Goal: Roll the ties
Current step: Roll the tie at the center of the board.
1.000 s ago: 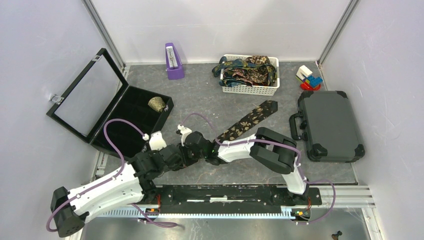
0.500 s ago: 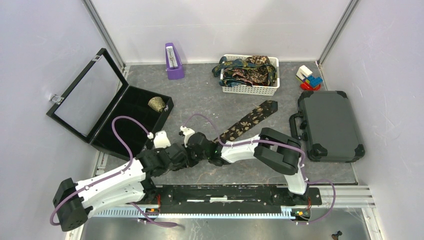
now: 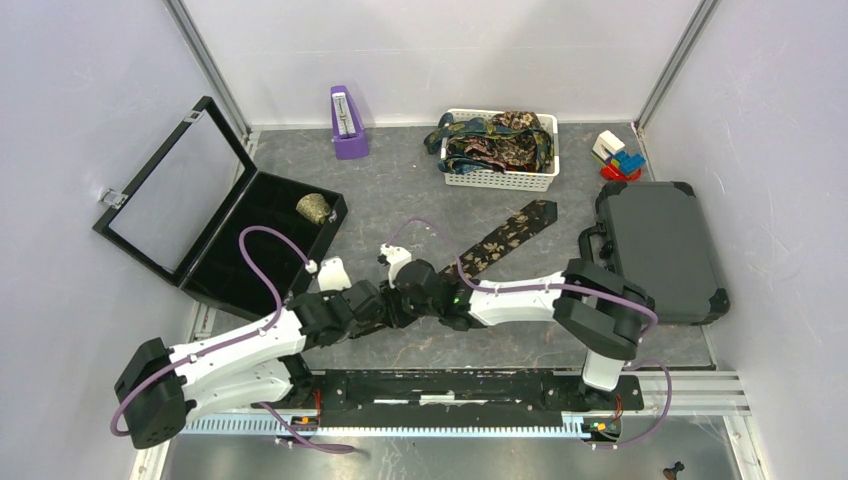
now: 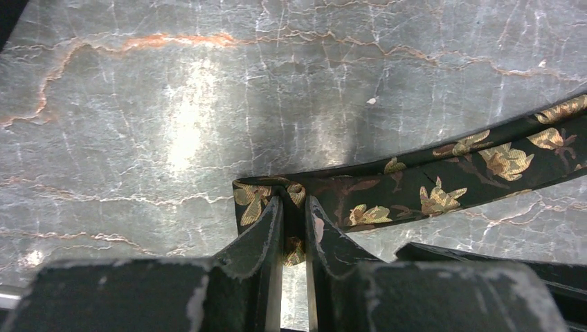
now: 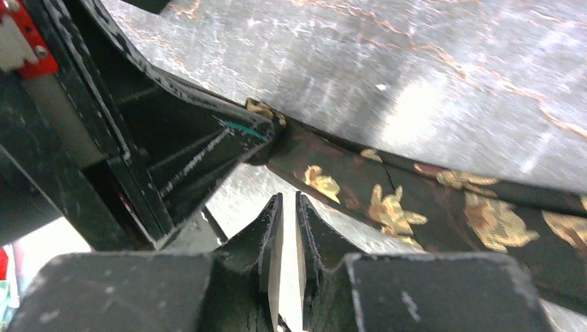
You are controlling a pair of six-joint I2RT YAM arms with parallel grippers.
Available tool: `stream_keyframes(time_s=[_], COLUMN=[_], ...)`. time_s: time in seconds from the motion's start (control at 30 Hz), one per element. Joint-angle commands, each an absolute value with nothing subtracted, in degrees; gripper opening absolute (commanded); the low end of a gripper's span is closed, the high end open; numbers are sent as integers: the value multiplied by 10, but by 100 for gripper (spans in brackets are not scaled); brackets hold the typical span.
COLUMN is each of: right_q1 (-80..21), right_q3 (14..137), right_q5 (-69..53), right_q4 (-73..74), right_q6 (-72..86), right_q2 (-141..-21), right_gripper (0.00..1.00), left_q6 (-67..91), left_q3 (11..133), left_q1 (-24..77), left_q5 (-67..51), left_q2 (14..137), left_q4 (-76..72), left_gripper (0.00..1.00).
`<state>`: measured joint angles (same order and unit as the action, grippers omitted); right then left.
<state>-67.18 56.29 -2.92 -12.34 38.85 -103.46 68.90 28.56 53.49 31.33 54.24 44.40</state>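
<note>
A dark brown tie (image 3: 505,232) with a gold floral print lies slantwise on the grey table, its wide pointed end toward the white basket. Its narrow end is folded over, and my left gripper (image 4: 294,202) is shut on that fold; the rest of the tie (image 4: 443,176) runs off to the right. My right gripper (image 5: 289,198) is shut with nothing between its fingers, just short of the tie (image 5: 387,204) and beside the left fingers (image 5: 208,155). From above, the left gripper (image 3: 383,308) and right gripper (image 3: 402,298) meet at the tie's near end.
A white basket (image 3: 500,182) at the back holds more ties (image 3: 495,145). An open black case (image 3: 250,250) at left holds a rolled tie (image 3: 315,208). A purple metronome (image 3: 347,125), toy blocks (image 3: 620,158) and a grey hard case (image 3: 660,250) stand around.
Both arms have shifted right and slightly away from the near edge, staying together at the tie's near end. The jaws of both look unchanged.
</note>
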Motion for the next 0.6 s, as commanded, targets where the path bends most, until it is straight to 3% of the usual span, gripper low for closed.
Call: stream_keyframes(time_s=[0.0, 0.3, 0.57], right_q1=[-666, -658, -658], right_q3=[525, 488, 490], right_q5=[23, 34, 35], right_q4=[-107, -112, -114], right_q6=[368, 368, 368], right_q2=[-978, -953, -947], right_gripper=[18, 18, 18], left_q6=[678, 671, 673], left_q3=[278, 282, 293], left_q1=[541, 550, 562], left_q5=[314, 315, 325], left_q2=[549, 579, 591], left_q4=[391, 369, 367], left_gripper=[6, 22, 57])
